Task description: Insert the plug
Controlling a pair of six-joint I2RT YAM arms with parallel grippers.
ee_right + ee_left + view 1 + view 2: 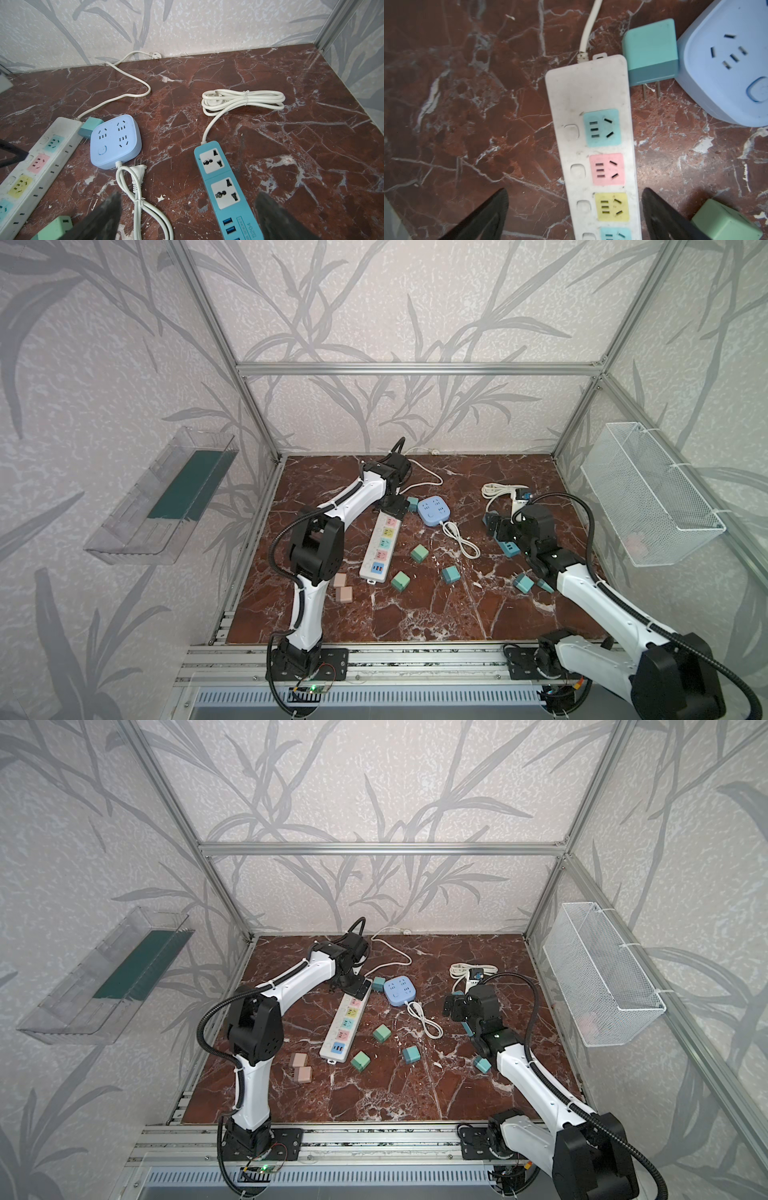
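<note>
Red-brown marble bench (pixel 467 104) fills the cell, with leaf-patterned wallpaper behind. The left claw (pixel 575 191) hangs released above the white power strip (pixel 591 93), its jaws wide on either side of the strip and gripping nothing. The right claw (pixel 188 195) is also released and empty, over the teal power strip (pixel 220 187).

The nearest teal plug (pixel 651 52) lies on its side just beside the white strip's cord end, between it and the blue socket block (pixel 726 83), prongs along the bench. Whether it touches the block is hard to tell.

No plug is seated, so the step in hand looks like the pick. It is best gripped across the flat sides, clear of the prongs, then turned prongs-down and squared to the slots before pressing. The other claw could pin the strip.
</note>
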